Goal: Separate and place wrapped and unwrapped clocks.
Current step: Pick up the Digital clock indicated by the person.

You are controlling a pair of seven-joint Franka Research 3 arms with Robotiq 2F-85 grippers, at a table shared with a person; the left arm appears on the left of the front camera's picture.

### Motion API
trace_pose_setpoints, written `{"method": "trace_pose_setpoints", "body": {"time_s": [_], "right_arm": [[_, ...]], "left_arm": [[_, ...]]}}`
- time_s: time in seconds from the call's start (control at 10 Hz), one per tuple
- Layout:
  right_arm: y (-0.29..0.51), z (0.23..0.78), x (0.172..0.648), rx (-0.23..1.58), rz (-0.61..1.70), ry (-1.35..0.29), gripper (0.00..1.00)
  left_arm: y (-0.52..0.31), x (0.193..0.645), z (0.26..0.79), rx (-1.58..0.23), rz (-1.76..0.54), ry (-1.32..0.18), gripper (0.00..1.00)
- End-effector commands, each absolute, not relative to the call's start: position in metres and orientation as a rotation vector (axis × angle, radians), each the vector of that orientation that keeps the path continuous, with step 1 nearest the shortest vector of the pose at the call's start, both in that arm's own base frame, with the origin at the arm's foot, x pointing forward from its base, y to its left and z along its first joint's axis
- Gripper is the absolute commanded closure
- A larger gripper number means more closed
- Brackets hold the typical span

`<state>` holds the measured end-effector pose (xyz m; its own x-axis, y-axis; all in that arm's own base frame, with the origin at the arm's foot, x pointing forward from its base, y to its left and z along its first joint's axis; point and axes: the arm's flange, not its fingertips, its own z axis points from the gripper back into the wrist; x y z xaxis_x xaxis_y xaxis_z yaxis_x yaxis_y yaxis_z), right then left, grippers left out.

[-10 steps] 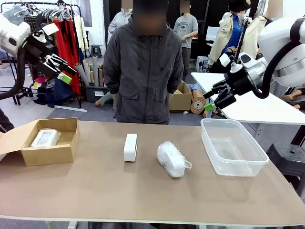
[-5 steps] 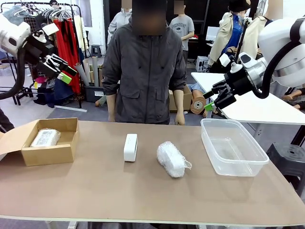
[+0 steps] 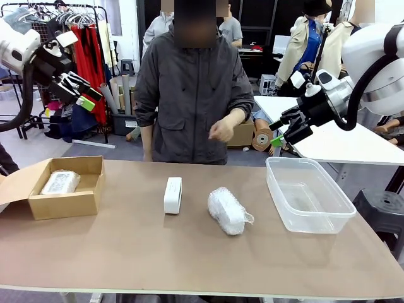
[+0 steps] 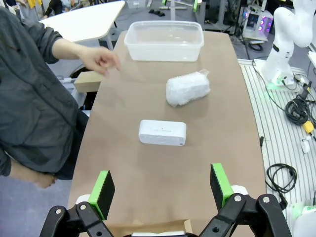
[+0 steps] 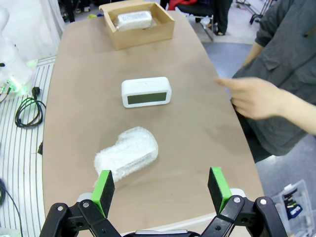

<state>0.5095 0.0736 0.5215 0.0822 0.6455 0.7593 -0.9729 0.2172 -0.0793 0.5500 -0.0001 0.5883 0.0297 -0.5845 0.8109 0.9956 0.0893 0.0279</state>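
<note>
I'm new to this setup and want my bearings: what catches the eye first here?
Mid-table, a bare white clock stands beside a bubble-wrapped bundle. A cardboard box at the left end holds another wrapped bundle; a clear tub sits at the right end. A person's hand is raised at the far side.

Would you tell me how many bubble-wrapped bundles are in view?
2: one whitish bubble-wrapped bundle inside the open brown cardboard box, the other bundle on the table beside the bare white rectangular clock.

The person's hand has risen over the table's far edge.
</note>
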Motion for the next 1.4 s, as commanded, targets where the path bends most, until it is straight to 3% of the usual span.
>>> {"method": "trace_pose_setpoints", "body": {"time_s": [0.0,1.3], "right_arm": [[0.0741,0.5231,0.5091,0.532,1.296,-0.788,0.0],[0.0741,0.5231,0.5091,0.532,1.296,-0.788,0.0]], "left_arm": [[0.0007,0.5493,0.5895,-0.682,-1.385,-0.784,0.0],[0.0007,0.5493,0.5895,-0.682,-1.385,-0.784,0.0]]}}
